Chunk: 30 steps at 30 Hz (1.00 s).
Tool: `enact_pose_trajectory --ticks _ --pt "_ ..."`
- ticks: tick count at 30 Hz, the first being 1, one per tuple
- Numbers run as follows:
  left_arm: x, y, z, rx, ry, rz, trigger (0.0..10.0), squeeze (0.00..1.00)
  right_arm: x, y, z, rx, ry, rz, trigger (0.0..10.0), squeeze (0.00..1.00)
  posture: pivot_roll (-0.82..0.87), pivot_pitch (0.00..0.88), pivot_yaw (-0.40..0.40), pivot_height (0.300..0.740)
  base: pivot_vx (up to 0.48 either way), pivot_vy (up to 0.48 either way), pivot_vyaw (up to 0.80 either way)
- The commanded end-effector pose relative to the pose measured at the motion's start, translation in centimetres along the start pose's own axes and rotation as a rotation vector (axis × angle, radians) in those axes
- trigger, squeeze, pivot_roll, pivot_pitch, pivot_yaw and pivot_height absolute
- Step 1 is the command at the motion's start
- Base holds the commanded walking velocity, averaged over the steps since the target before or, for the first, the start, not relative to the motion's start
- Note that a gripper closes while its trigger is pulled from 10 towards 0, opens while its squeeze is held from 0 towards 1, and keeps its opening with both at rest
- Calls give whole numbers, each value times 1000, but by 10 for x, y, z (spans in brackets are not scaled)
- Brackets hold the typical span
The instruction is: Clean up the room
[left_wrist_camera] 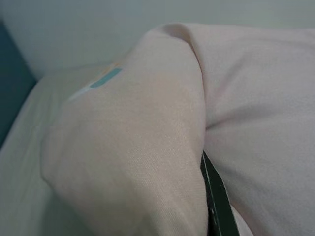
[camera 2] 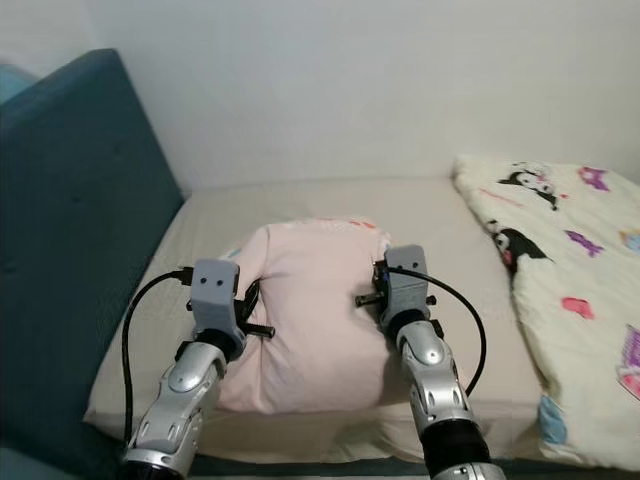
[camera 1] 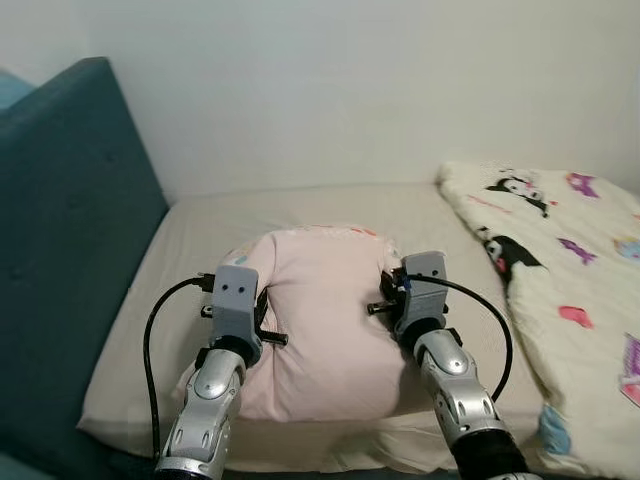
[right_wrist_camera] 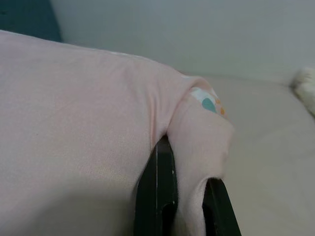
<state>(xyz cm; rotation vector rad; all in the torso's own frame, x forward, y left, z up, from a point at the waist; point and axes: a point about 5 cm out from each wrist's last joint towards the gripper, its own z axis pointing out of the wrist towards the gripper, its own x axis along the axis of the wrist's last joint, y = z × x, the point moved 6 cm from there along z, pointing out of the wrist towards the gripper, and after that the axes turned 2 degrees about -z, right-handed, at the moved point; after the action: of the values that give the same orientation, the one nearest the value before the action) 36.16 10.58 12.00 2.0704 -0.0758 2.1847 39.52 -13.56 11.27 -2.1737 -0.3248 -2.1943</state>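
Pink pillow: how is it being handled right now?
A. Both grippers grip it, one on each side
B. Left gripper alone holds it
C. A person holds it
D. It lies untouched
A: the left gripper and right gripper each pinch a side of the pink pillow at the bed.

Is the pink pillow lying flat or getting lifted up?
Cannot tell for sure. The pink pillow is at the bed, pinched at both sides by the left gripper and right gripper.

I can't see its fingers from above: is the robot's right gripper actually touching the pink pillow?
Touching. In the right wrist view the right gripper has pink pillow fabric pinched between its two black fingers.
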Motion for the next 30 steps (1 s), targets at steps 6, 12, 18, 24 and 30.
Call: enact_pose_trajectory --ticks 6,12,18,24,30 --pt "4 -6 1 18 2 31 10000 0 8 -4 1 13 43 -14 10000 0 1 60 7 740 0 0 800" --pt "0 -4 0 8 -14 41 10000 0 8 -4 1 12 42 -14 10000 0 3 63 9 740 0 0 800" --pt "-1 -4 0 5 -22 43 10000 0 8 -2 1 7 42 -13 10000 0 2 65 10 740 0 0 800" --pt "-1 -4 0 2 -24 44 10000 0 8 -2 1 7 43 -12 10000 0 3 68 11 740 0 0 800" --pt "-1 -2 -1 -3 -26 45 10000 0 8 -2 2 6 44 -10 10000 0 4 69 13 740 0 0 800"
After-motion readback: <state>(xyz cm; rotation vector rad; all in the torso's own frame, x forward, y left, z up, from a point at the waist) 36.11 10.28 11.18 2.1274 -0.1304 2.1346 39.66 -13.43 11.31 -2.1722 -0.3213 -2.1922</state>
